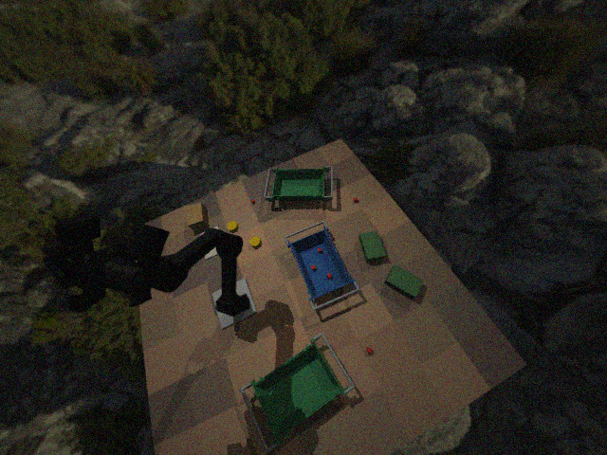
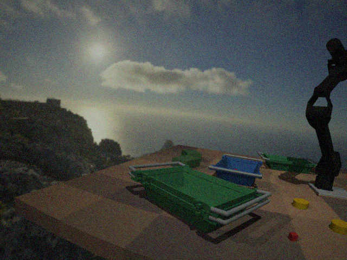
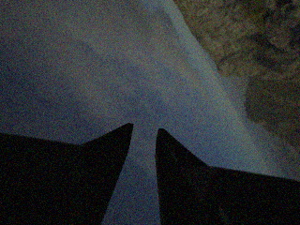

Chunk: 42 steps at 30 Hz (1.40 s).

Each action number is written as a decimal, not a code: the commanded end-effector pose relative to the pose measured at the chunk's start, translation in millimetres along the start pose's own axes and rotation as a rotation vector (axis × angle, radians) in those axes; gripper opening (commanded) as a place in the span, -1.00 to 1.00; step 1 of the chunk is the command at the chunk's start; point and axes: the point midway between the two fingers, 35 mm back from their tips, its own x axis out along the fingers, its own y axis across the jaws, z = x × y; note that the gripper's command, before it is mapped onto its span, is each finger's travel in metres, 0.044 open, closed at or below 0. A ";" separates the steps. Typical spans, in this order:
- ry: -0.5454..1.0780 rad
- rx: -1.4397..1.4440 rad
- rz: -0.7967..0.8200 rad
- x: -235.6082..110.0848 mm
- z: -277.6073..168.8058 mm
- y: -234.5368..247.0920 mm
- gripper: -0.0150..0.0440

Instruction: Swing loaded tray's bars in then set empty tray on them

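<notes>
The loaded blue tray (image 1: 335,287) (image 2: 236,179) stands mid-table with small red blocks (image 1: 320,250) inside. Its wire bars, the far one (image 1: 304,229) and the near one (image 1: 338,299), are swung out over its ends. One empty green tray (image 1: 299,171) (image 2: 286,162) lies behind it, and another green tray (image 1: 299,387) (image 2: 196,187) lies on the opposite side of the blue one. My arm (image 1: 147,264) (image 2: 322,117) reaches high up and off to the left, far from all the trays. In the wrist view my gripper (image 3: 144,131) points at sky and rock, its fingers nearly together with nothing between them.
Two green blocks (image 1: 372,245) (image 1: 404,281) lie right of the blue tray. Two yellow discs (image 1: 232,226) (image 1: 254,241) and a brown box (image 1: 195,214) lie near the arm's base (image 1: 232,305). Loose red cubes (image 1: 369,350) (image 1: 356,199) are scattered. The table ends in open drops.
</notes>
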 end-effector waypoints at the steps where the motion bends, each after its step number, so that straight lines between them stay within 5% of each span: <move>1: 0.183 -0.137 -0.093 -5.5 -49.9 -38.2 -0.19; 11: 0.632 -0.349 -0.260 -68.9 -144.0 -111.2 -0.19; 23: 1.219 -0.539 -0.362 -214.7 -204.9 -162.3 -0.19; 32: 1.707 -0.654 -0.347 -354.1 -200.1 -168.4 -0.19; 42: 2.257 -0.679 -0.244 -500.5 -135.1 -135.6 -0.19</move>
